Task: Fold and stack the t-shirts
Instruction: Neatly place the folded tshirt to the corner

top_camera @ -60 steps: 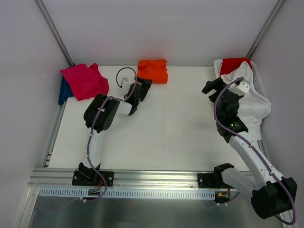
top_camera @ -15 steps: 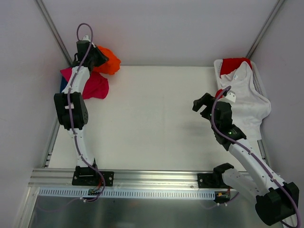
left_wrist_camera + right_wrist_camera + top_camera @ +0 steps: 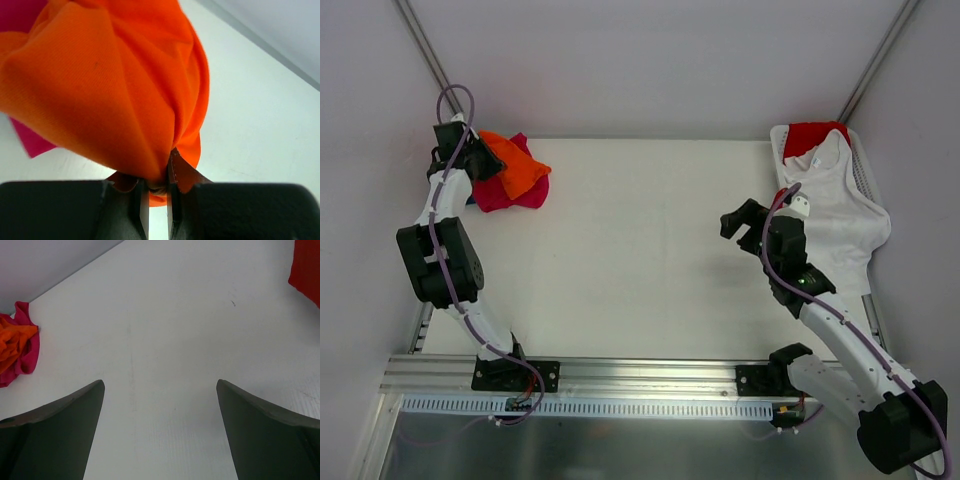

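My left gripper is shut on a bunched edge of the bright orange t-shirt at the table's back left corner. The left wrist view shows the orange t-shirt pinched between the narrow jaws of the left gripper, hanging over the magenta-pink t-shirt. From above, the magenta-pink t-shirt lies under the orange one. A white t-shirt and a red one sit in the basket at the right. My right gripper is open above bare table, and the right wrist view shows the right gripper with nothing between its jaws.
The white plastic basket stands at the back right edge, close to the right arm. A red cloth corner shows at the top right of the right wrist view. Walls and metal posts close in the back corners.
The left gripper carried the orange t-shirt from the back middle of the table to the back left, and now holds it up over the magenta-pink one. The right gripper drifted slightly left, still open.
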`<state>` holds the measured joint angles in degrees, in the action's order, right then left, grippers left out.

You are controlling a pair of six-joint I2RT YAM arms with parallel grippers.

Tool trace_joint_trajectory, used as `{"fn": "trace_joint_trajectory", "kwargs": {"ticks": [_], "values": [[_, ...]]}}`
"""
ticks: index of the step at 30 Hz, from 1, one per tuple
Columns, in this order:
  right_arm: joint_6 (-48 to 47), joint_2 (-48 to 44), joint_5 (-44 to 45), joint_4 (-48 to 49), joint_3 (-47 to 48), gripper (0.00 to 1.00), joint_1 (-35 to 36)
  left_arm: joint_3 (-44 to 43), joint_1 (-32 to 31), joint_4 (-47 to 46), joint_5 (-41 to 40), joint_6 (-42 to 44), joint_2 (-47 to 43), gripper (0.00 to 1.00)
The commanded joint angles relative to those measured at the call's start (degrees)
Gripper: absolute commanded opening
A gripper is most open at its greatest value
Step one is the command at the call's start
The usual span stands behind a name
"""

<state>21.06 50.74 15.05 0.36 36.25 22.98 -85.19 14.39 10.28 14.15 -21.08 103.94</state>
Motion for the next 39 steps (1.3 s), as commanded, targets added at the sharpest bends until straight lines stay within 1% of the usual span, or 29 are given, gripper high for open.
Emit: {"fn": "trace_joint_trajectory", "kwargs": {"ticks": [1, 7, 11, 12, 14, 15, 17, 18, 19, 20, 21, 25, 29, 34, 37, 39], "values": [[1.18, -0.73, -1.6, 1.84, -0.83, 0.99, 0.31, 1.51, 1.51, -0.71, -2.37, 2.19, -4.97, 0.0], [1.0, -1.17, -1.95, 1.05, -1.27, 1.0, 0.31, 0.73, 3.8, 1.76, -8.17, 2.88, -3.49, 0.0], [0.39, -1.0, -1.43, 0.87, -1.45, 0.99, 0.31, -0.24, 4.76, 2.9, -13.61, 3.85, -1.46, 0.0], [0.21, -0.73, -1.34, 0.87, -1.53, 0.99, 0.31, -0.76, 5.12, 3.25, -16.15, 3.85, -0.5, 0.04], [0.03, -0.12, -1.69, 0.87, -1.45, 1.0, 0.31, -2.17, 5.99, 3.69, -18.45, 3.94, 1.34, 0.12], [-0.05, 0.15, -1.78, 0.87, -1.45, 0.99, 0.31, -2.78, 6.26, 3.78, -19.24, 4.2, 2.14, 0.27], [-0.23, 0.41, -1.78, 0.87, -1.27, 1.0, 0.31, -4.45, 6.7, 4.3, -21.26, 4.65, 4.24, 0.53], [-0.49, 0.93, -1.86, 0.61, -1.18, 0.99, 0.31, -4.81, 7.31, 4.92, -23.01, 4.04, 4.95, 0.78], [-0.67, 1.11, -1.95, 0.52, -1.01, 0.99, 0.31, -5.25, 7.75, 5.27, -23.46, 3.42, 5.56, 0.87], [-0.76, 1.38, -1.87, 0.43, -0.92, 0.99, 0.31, -6.12, 8.02, 5.88, -23.73, 2.81, 6.62, 0.97], [-0.84, 1.55, -1.86, 0.34, -0.92, 0.99, 0.31, -6.39, 8.37, 6.41, -24.52, 0.89, 6.97, 0.99], [-0.85, 2.25, -1.86, 0.34, -1.09, 0.99, 0.31, -5.61, 8.9, 8.26, -26.89, -2.47, 5.58, 0.99], [-0.32, 2.87, -2.3, 0.96, -1.62, 0.99, 0.22, -1.31, 8.72, 8.09, -27.42, -5.63, -0.74, 0.99], [0.12, 2.61, -2.92, 1.75, -2.5, 0.99, 0.4, 1.42, 8.55, 8.09, -25.76, -8.88, -5.41, 0.98], [0.04, 2.61, -2.74, 2.19, -2.94, 1.0, 0.48, 5.11, 7.23, 7.73, -25.14, -11.52, -8.92, 0.98], [0.03, 2.87, -3.01, 2.62, -3.2, 1.0, 0.4, 7.05, 4.34, 7.21, -25.66, -11.62, -11.03, 0.98]]}}
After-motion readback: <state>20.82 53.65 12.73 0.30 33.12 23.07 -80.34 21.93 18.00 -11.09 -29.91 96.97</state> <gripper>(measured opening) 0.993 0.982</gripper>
